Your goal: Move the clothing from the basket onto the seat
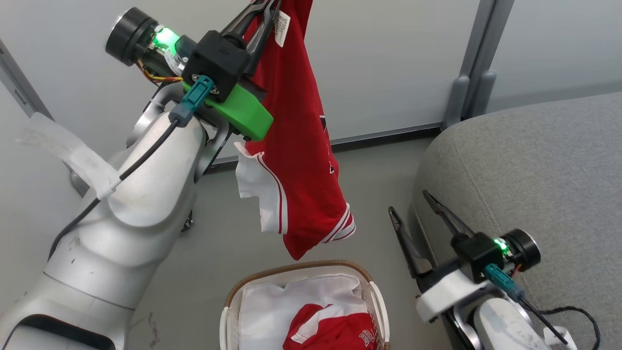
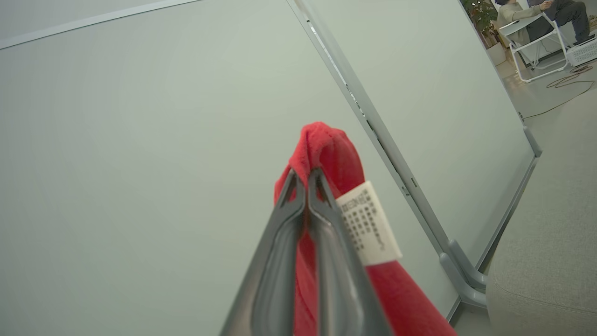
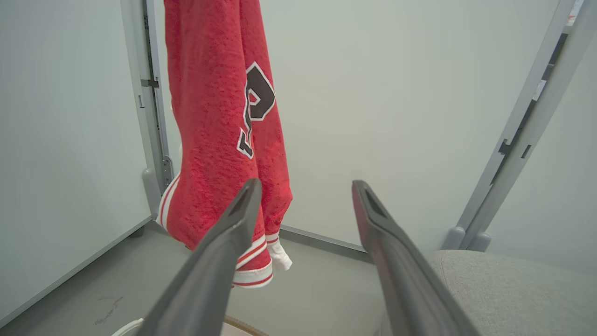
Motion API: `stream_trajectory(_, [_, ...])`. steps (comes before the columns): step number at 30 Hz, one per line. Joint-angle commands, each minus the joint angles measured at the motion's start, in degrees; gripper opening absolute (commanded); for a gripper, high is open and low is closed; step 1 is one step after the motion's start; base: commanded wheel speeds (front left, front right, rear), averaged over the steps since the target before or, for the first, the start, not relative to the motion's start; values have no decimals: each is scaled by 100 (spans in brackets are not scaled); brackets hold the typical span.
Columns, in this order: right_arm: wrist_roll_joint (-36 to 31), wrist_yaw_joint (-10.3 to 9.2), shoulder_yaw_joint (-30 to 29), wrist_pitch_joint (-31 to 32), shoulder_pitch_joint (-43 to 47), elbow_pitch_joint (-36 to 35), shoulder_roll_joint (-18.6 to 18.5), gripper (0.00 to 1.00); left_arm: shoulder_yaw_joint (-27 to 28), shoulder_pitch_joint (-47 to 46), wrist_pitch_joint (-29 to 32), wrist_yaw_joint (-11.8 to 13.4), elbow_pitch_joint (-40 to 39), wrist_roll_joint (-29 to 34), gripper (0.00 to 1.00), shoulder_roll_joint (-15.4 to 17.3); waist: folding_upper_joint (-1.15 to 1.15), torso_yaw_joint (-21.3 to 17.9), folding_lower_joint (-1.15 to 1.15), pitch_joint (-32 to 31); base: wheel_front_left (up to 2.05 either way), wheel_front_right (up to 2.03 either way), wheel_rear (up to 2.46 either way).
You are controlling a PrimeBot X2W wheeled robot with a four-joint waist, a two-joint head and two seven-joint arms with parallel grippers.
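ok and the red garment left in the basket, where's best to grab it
Take the red garment by the raised fold at its white striped edge, coming straight down from above. It lies crumpled low inside the basket, whose walls block a sideways approach. The open right tool looks nearest.

Small white sewn-in label [image 2: 368, 224] on hanging red sports garment [image 2: 326, 149]: rows of tiny dark print, too fine to read. Large dark lettering edged in white [image 3: 256, 98] on same garment, creased; one rounded character, unclear which. Small white lettering [image 1: 365, 335] on second red garment [image 1: 335, 330] in oval white plastic basket [image 1: 379, 304]: unreadable.
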Motion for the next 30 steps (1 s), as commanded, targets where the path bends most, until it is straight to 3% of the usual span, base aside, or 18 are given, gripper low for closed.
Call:
stream_trajectory(1, [-76,-5,124,-29,-222,62,-21,100,-41,-135,-4,-18,-29,-71,0,-42,0,25,0,3,0,0,0])
stream_trajectory(15, [318,-5,1169,-27,-1852,1503,-25,100,-466,-299,-17,-21,-258,-300,0,-260,0,372,0,-42,0,0,0])
stream_trajectory(24, [1242,-5,2214,-28,-2528,2099,-402,100,-719,-253,-56,-21,-632,-418,0,-311,0,517,0,-70,0,0,0])
stream_trajectory(30, [1568,-5,2674,-28,-2903,2362,-391,100,-805,-255,-47,-14,-767,-494,0,-378,0,564,0,-79,0,0,0])
